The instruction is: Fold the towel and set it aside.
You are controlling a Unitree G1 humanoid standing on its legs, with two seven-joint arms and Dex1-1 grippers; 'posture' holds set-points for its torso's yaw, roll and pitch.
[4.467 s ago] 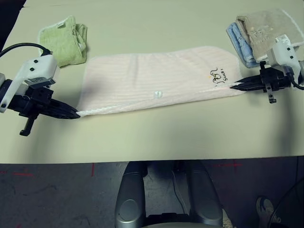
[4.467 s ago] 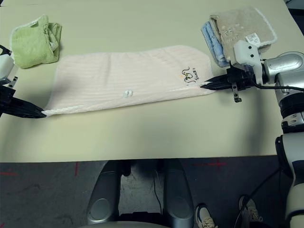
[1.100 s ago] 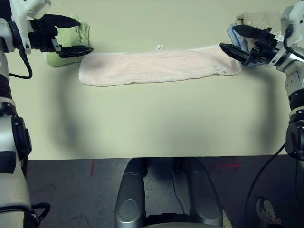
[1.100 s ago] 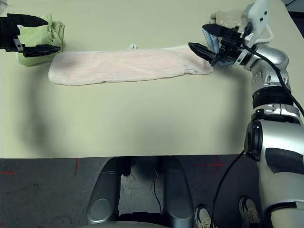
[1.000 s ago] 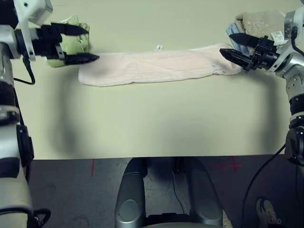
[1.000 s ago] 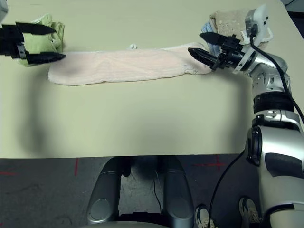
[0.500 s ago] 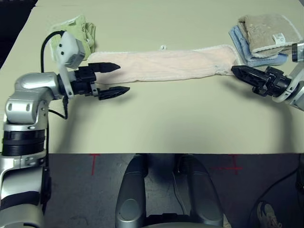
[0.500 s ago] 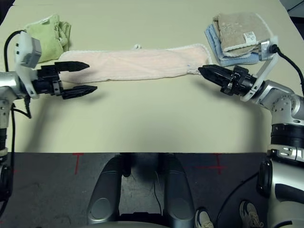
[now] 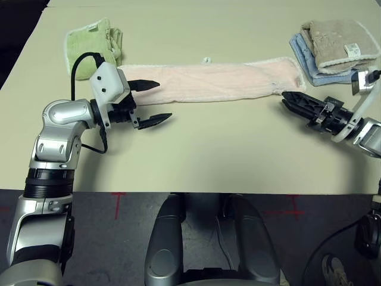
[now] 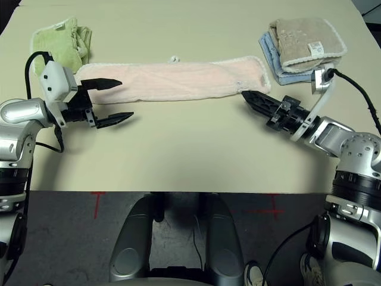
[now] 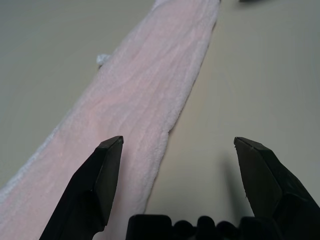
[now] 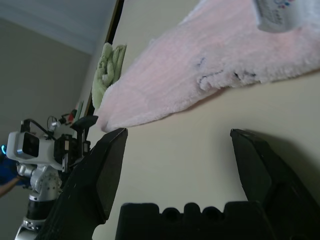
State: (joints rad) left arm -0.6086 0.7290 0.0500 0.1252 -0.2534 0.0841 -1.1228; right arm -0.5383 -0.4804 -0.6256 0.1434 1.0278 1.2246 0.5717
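Note:
The pale pink towel (image 9: 208,80) lies folded lengthwise into a long narrow strip across the far half of the table, its small loop (image 9: 206,60) poking out at the far edge. My left gripper (image 9: 162,101) is open at the strip's left end, one finger over the cloth and the other over bare table in front of it. In the left wrist view the towel (image 11: 135,100) runs away past the left gripper (image 11: 177,141). My right gripper (image 9: 289,100) is open just in front of the strip's right end, holding nothing. The towel (image 12: 210,65) lies beyond the right gripper (image 12: 179,133).
A crumpled light green towel (image 9: 89,44) sits at the far left, close to the pink strip's end. A beige towel (image 9: 333,39) stacked on a blue one (image 9: 303,53) sits at the far right. The near half of the table (image 9: 220,149) is bare.
The towel was spread flat with both grippers shut on its near corners; it now lies folded over away from me. Both grippers have let go, opened and drawn back to the strip's ends.

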